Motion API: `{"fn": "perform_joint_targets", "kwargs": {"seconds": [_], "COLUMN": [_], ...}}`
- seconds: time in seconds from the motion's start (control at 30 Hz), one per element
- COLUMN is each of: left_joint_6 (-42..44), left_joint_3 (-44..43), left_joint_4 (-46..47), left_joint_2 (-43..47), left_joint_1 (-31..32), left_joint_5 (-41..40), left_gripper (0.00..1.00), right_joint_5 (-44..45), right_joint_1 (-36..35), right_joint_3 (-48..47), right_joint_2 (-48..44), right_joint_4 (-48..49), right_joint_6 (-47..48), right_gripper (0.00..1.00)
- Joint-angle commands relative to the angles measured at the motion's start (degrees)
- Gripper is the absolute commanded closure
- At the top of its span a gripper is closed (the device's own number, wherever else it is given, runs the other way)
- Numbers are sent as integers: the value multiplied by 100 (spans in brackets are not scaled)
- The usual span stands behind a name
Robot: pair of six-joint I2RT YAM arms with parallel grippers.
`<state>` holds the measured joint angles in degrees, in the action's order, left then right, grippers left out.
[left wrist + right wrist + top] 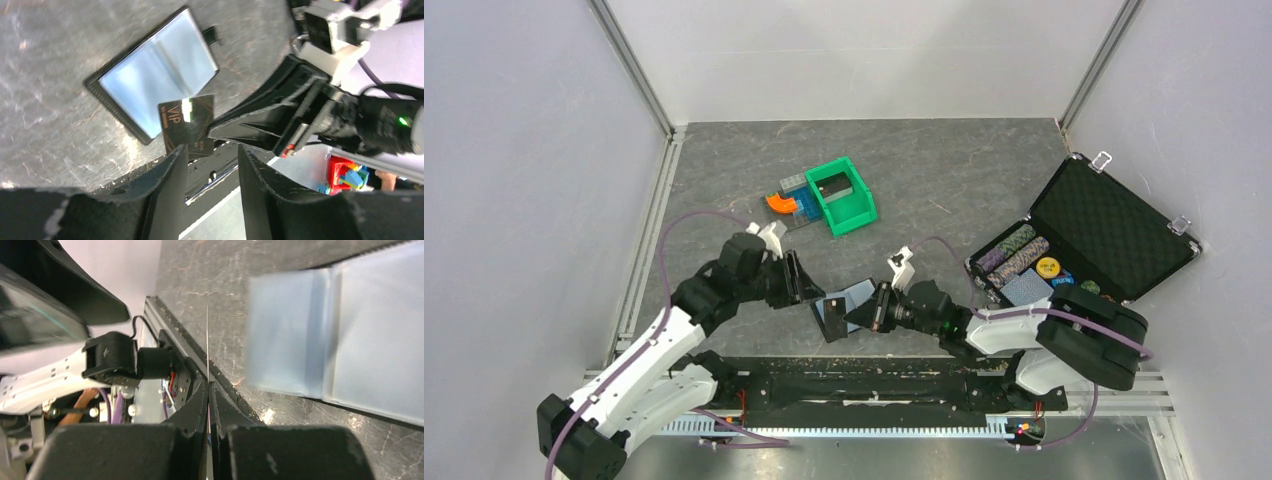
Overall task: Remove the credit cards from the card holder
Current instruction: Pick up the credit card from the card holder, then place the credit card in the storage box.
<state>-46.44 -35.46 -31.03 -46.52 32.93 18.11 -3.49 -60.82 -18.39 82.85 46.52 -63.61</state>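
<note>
The card holder (862,295) lies open on the table, its glossy blue-grey faces up; it also shows in the left wrist view (160,70) and the right wrist view (345,335). My right gripper (852,314) is shut on a black credit card (832,318) marked "VIP" (186,122), held above the table just off the holder's near corner. In the right wrist view the card (207,340) is edge-on between the shut fingers (200,400). My left gripper (210,152) is open and empty, close to the card's left (809,285).
A green plastic bin (844,195) and small orange and blue pieces (786,204) stand at the back middle. A large black foam-lined case (1114,225) with poker chips (1016,252) lies open at the right. The table's front rail (874,375) runs just below the grippers.
</note>
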Motion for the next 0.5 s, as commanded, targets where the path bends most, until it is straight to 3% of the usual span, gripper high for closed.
{"fn": "perform_joint_targets", "kwargs": {"seconds": [0.0, 0.13, 0.3, 0.47], "left_joint_6": [1104, 1693, 2153, 2418], "left_joint_3": [-991, -1621, -1963, -2169], "left_joint_4": [-601, -858, -939, -984], "left_joint_2": [-175, -477, -1023, -1134], "left_joint_1": [21, 21, 39, 48], "left_joint_5": [289, 762, 2074, 2384], "left_gripper": [51, 47, 46, 45], "right_joint_5": [-1683, -2516, -3323, -3932], "right_joint_1": [394, 644, 991, 1188], "right_joint_3": [-238, -404, -555, -549], "right_joint_2": [-337, -739, -1337, -1878], "right_joint_4": [-124, -755, -1420, -1814], "right_joint_6": [847, 1689, 2405, 2820], "right_gripper": [100, 100, 100, 100]}}
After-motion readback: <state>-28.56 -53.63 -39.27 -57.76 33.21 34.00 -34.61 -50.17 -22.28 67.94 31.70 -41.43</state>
